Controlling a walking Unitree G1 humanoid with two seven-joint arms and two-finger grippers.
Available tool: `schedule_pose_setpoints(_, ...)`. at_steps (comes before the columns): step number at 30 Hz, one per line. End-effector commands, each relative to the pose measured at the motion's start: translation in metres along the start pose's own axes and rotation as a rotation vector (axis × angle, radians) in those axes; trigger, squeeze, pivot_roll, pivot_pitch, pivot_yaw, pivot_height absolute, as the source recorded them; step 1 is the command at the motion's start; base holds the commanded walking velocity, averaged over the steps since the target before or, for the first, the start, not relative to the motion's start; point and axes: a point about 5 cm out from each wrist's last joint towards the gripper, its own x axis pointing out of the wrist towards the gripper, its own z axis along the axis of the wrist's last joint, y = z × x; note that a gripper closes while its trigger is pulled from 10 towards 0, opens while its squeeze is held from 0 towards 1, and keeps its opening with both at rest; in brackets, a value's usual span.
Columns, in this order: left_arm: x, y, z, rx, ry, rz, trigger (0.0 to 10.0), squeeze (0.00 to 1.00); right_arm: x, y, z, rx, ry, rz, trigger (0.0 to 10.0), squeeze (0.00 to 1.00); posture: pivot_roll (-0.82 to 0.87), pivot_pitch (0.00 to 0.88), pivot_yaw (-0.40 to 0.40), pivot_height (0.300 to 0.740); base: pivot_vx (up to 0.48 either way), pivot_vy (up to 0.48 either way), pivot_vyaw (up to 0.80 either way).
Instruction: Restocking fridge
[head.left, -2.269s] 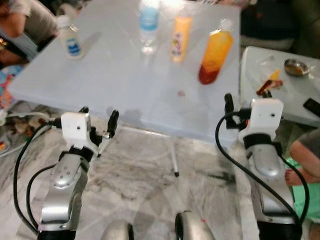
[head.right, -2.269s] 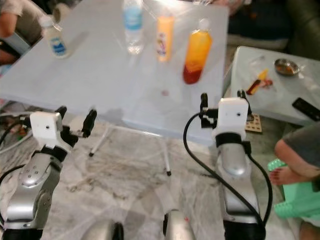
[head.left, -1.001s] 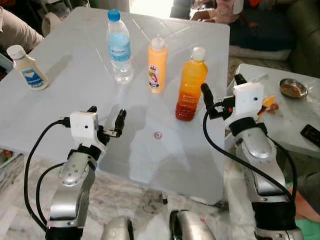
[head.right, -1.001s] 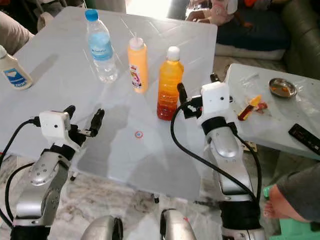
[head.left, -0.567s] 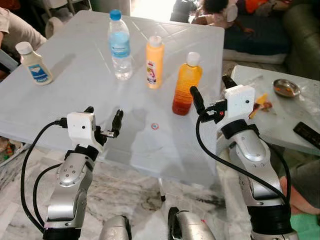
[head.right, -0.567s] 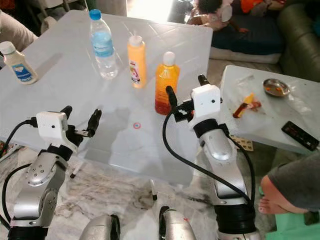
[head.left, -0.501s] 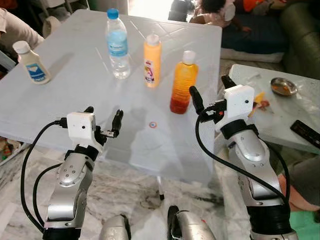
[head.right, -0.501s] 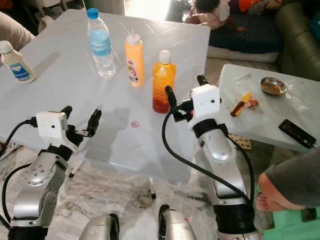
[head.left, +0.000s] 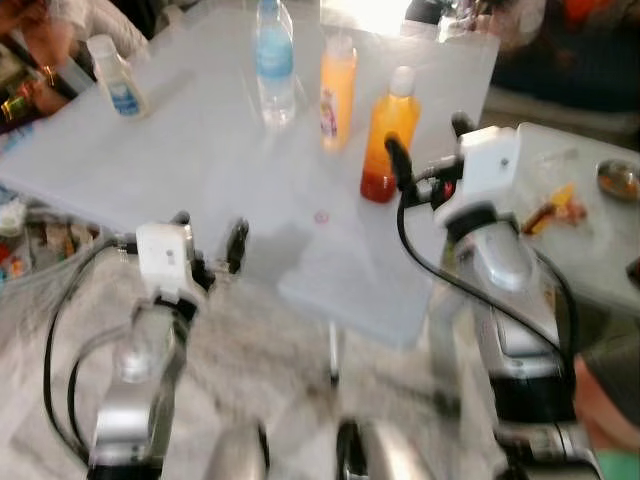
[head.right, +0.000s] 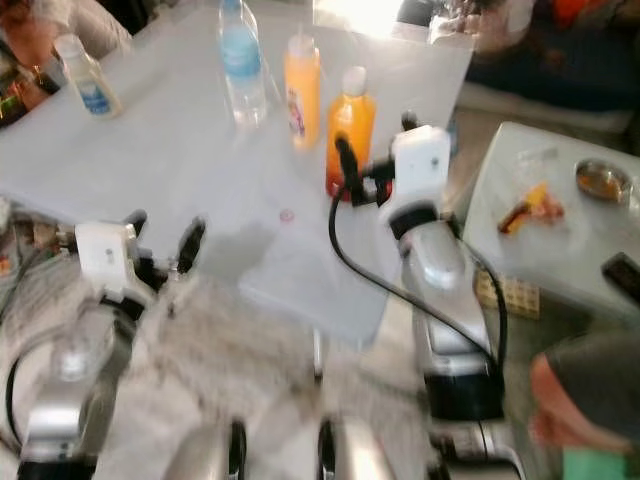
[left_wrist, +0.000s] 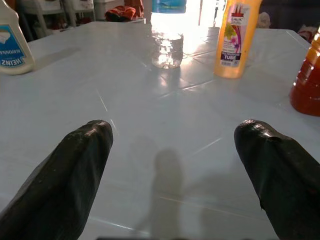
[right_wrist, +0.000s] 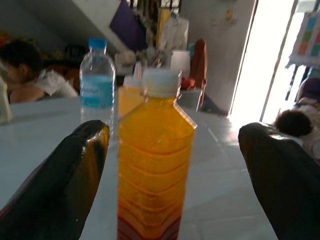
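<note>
An orange juice bottle (head.left: 388, 135) with a white cap stands upright near the right edge of the pale table (head.left: 180, 150). Behind it are a yellow squeeze bottle (head.left: 338, 90) and a clear water bottle (head.left: 275, 65). A white mayonnaise bottle (head.left: 115, 78) stands far left. My right gripper (head.left: 428, 145) is open just beside the juice bottle. In the right wrist view the juice bottle (right_wrist: 152, 165) stands ahead between the two fingers (right_wrist: 75, 175), nearer one of them and apart from both. My left gripper (head.left: 208, 235) is open and holds nothing, at the table's near edge.
A low white side table (head.left: 600, 240) at the right holds a metal bowl (head.left: 617, 178) and orange scraps (head.left: 555, 205). A person (head.left: 35, 30) sits at the far left corner, and another person's leg (head.left: 600, 390) is at the lower right. Marble floor (head.left: 300, 400) lies below.
The whole picture has shifted and blurred, so the camera is moving. My right gripper has come closer to the orange juice bottle. The left gripper now sits at the table's edge, still open.
</note>
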Motion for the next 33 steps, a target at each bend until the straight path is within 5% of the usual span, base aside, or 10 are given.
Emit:
schedule_pose_setpoints(1, -0.001, 0.003, 0.004, 0.012, -0.012, 0.007, 10.0, 0.0, 0.001, -0.003, 0.002, -0.002, -0.001, -0.011, 10.0, 0.0, 0.03, 0.154, -0.013, 0.74, 0.0, 0.0, 0.0)
schedule_pose_setpoints(6, -0.002, 0.003, 0.004, 0.01, -0.011, 0.008, 10.0, 0.0, 0.002, -0.006, -0.001, -0.103, 0.028, -0.057, 10.0, 0.0, 0.03, 0.156, -0.011, 0.74, 0.0, 0.0, 0.0)
schedule_pose_setpoints(8, -0.002, 0.002, 0.003, 0.009, -0.012, 0.004, 10.0, 0.0, 0.002, -0.002, -0.002, -0.023, 0.031, -0.012, 10.0, 0.0, 0.03, 0.158, -0.008, 0.74, 0.0, 0.0, 0.0)
schedule_pose_setpoints(20, 0.001, 0.002, 0.006, 0.003, -0.028, -0.001, 10.0, 0.0, 0.0, 0.003, -0.003, -0.005, 0.033, 0.022, 10.0, 0.0, 0.03, 0.155, -0.012, 0.74, 0.0, 0.0, 0.0)
schedule_pose_setpoints(33, 0.0, 0.002, 0.007, -0.003, -0.035, 0.007, 10.0, 0.0, 0.002, -0.002, 0.008, -0.134, -0.036, -0.001, 10.0, 0.0, 0.03, 0.155, -0.015, 0.74, 0.153, 0.0, 0.0)
